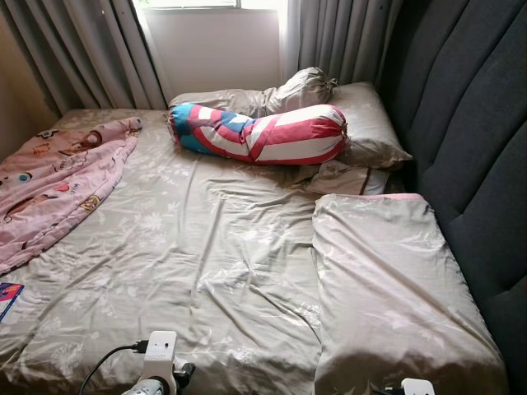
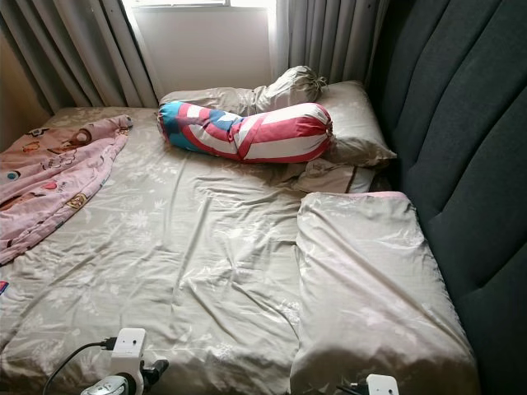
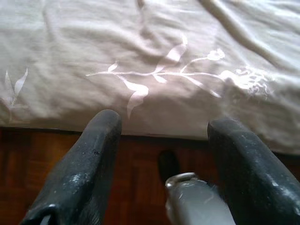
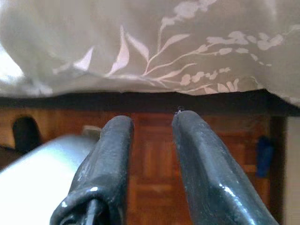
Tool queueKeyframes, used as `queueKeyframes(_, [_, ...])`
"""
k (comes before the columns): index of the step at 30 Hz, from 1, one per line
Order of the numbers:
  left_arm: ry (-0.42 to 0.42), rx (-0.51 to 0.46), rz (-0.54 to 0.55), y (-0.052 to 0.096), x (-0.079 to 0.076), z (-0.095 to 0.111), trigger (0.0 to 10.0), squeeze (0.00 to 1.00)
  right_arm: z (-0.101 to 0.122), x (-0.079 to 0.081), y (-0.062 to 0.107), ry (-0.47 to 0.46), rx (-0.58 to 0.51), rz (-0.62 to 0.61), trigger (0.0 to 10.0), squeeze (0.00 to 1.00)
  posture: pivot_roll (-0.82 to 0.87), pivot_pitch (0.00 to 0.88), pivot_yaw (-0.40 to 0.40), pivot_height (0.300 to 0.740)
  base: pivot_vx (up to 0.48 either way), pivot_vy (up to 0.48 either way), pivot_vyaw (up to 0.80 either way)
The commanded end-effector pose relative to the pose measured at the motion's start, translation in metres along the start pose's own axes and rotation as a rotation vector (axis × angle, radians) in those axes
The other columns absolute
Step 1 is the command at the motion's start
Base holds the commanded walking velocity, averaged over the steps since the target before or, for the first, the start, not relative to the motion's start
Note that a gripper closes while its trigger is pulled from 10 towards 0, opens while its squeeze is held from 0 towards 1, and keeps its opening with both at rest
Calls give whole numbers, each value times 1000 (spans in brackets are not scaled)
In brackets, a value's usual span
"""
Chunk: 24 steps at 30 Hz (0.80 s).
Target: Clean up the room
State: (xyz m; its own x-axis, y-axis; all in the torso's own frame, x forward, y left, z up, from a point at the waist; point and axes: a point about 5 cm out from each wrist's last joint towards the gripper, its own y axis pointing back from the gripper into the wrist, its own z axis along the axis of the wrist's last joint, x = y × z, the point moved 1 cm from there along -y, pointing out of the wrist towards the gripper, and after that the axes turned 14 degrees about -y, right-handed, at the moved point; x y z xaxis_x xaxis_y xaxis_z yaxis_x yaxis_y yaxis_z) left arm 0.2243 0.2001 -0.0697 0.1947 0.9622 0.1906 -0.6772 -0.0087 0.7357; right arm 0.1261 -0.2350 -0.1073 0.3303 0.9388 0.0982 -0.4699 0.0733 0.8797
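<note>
on bed [image 1: 206, 271], bolster [image 1: 259, 132] crosswise

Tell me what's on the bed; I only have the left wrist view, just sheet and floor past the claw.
Observer: A striped bolster in red, white and blue lies across the far end, against the grey pillows.
Operator: Anything else to tidy?
Observer: A pink blanket is bunched on the robot's left side of the bed.
Operator: And on the right?
Observer: A large pillow in the sheet's pattern lies along the dark headboard.
Operator: How is my right claw?
Observer: The right claw is open a little, low before the bed's edge, holding nothing.
</note>
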Motion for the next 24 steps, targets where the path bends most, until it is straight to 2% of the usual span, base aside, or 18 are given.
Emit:
queueKeyframes(1, [-5, 37, 10, 3, 5, -10, 10000, 0, 5, 4, -1, -6, -19, 17, 10000, 0, -48, 0, -5, 740, 0, 480, 800])
queueKeyframes(3, [-8, 37, 8, 3, 5, -10, 10000, 0, 6, 1, -1, -20, -20, 13, 10000, 0, -48, 0, -5, 740, 0, 480, 669])
queueKeyframes(7, [-11, 36, 5, 2, 5, -10, 10000, 0, 8, 10, -3, -23, -32, 21, 10000, 0, -51, 0, -7, 740, 0, 480, 0])
queueKeyframes(15, [-9, 31, 7, 2, 6, -7, 10000, 0, 12, 12, -3, -38, -45, 24, 10000, 0, -47, 0, -6, 740, 0, 480, 0])
queueKeyframes(24, [-9, 28, 9, 1, 7, -5, 10000, 0, 13, 17, -4, -11, -44, 41, 10000, 0, -44, 0, -7, 740, 0, 480, 0])
